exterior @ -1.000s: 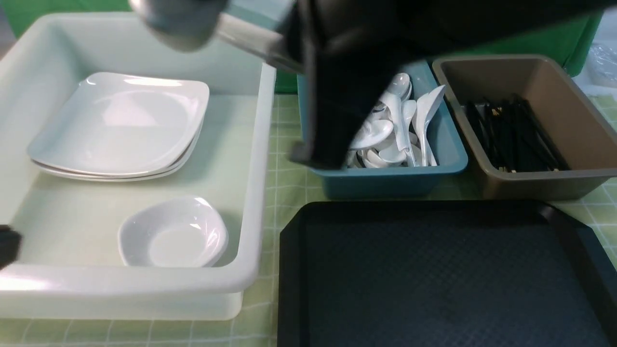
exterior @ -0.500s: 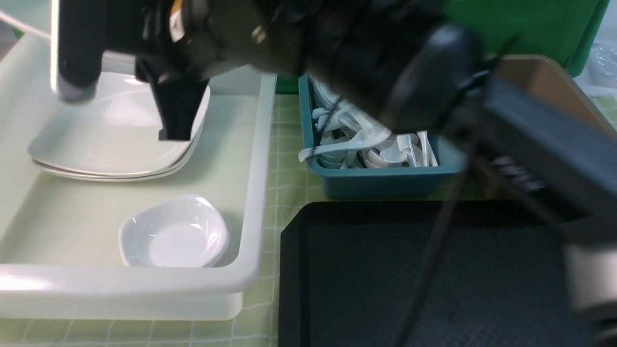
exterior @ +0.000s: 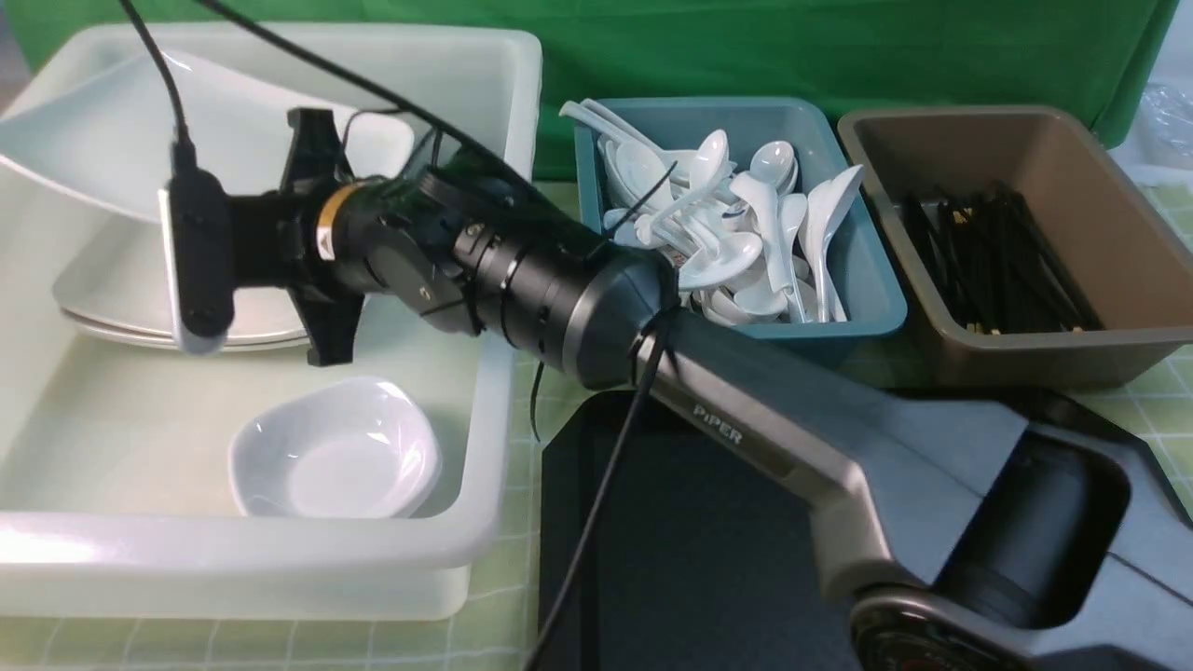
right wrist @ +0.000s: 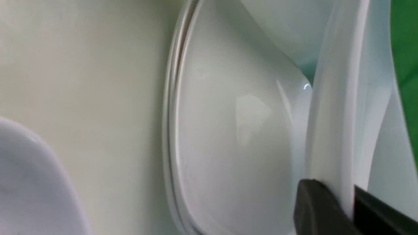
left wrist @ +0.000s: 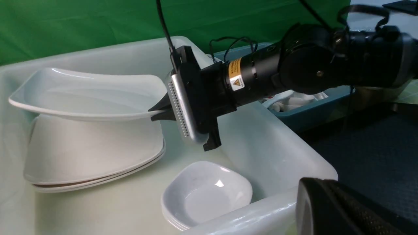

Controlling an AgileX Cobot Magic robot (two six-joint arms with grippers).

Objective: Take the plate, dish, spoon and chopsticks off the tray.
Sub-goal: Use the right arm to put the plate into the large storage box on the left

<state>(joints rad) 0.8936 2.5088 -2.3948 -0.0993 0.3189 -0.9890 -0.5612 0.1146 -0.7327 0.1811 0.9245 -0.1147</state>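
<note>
My right gripper (left wrist: 159,113) is shut on the rim of a large white plate (exterior: 93,140), held a little above a stack of similar plates (exterior: 112,308) inside the white tub (exterior: 494,447). In the right wrist view the rim (right wrist: 329,130) sits pinched between the two dark fingers (right wrist: 313,209). A small white dish (exterior: 335,452) rests in the tub's near corner. The black tray (exterior: 690,559) shows nothing on its visible surface. My left gripper (left wrist: 329,209) is shut and holds nothing, near the tub's front rim.
A teal tub (exterior: 867,308) holds several white spoons (exterior: 736,233). Next to it, a brown tub (exterior: 1146,280) holds several black chopsticks (exterior: 997,252). The right arm (exterior: 746,410) stretches across the tray and over the tub's wall. A green cloth hangs behind.
The right arm has swung leftward past the camera, carrying the plate into the white tub and over the plate stack. The left gripper has left the front view's edge.
</note>
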